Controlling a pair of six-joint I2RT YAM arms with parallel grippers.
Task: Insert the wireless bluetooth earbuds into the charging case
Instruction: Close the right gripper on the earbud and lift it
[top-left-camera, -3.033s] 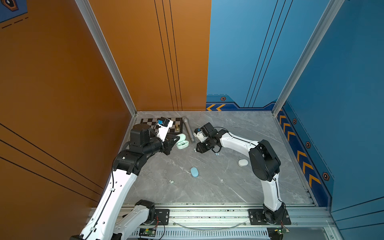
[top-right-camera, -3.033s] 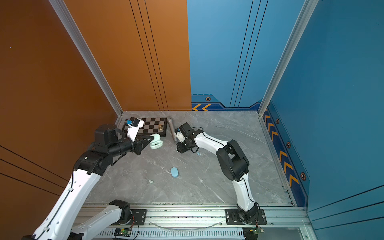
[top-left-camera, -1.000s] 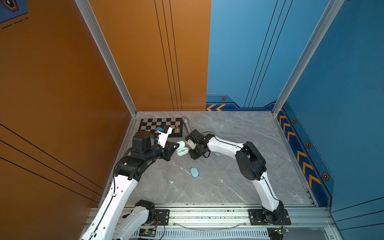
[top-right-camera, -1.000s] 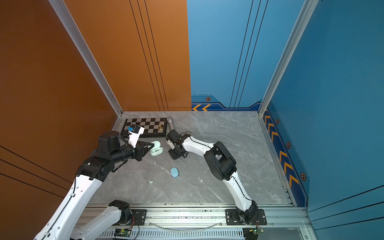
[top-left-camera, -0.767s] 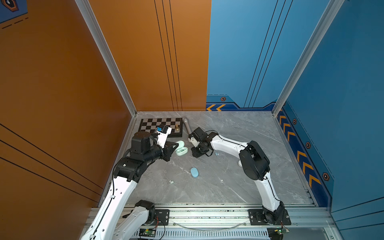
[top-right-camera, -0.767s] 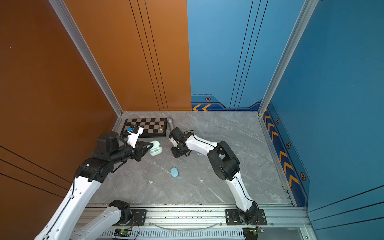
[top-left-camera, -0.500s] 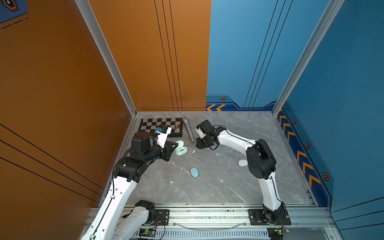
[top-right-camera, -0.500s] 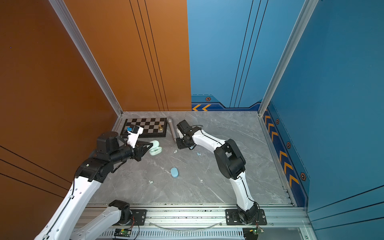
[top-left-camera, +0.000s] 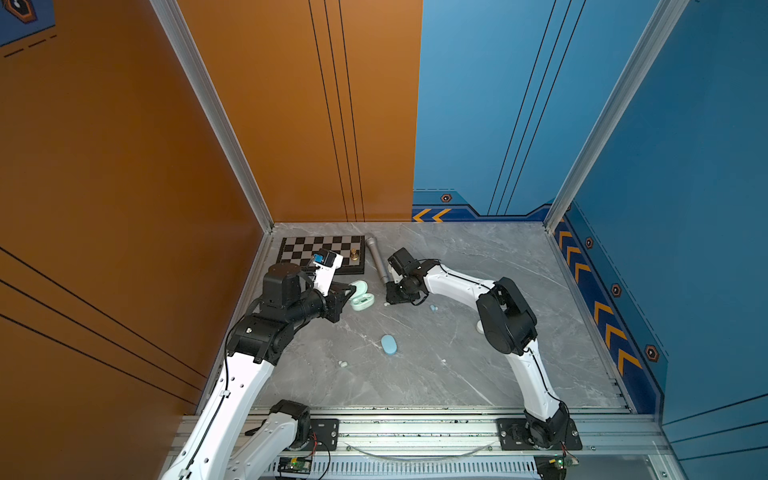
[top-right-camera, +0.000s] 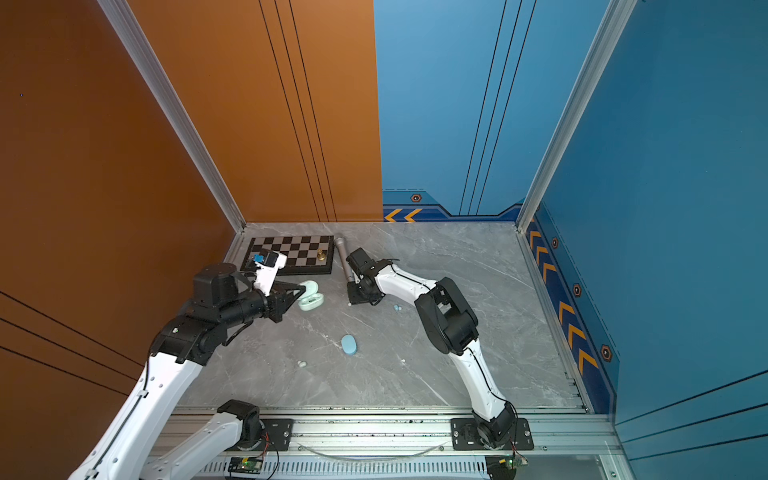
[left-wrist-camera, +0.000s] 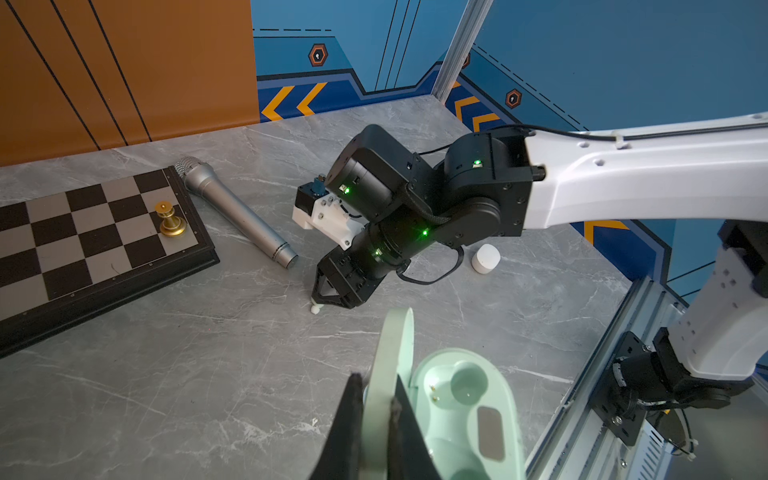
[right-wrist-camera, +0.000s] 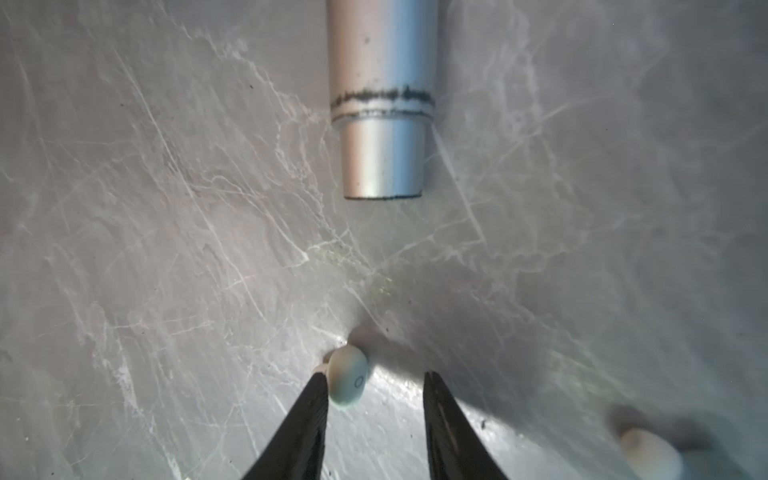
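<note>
Just past the tail end of the silver microphone (right-wrist-camera: 382, 124), a pale earbud (right-wrist-camera: 348, 380) is lying on the grey table (right-wrist-camera: 166, 208). The right wrist view is showing what both top views cannot: the right gripper (right-wrist-camera: 374, 376) is standing released, with 1 finger (right-wrist-camera: 309, 415) touching the bud and the other clear of it. Farther from that tail end, the left wrist view is showing the left gripper (left-wrist-camera: 375, 390) clenching the raised lid of the open mint charging case (left-wrist-camera: 507, 395).
</note>
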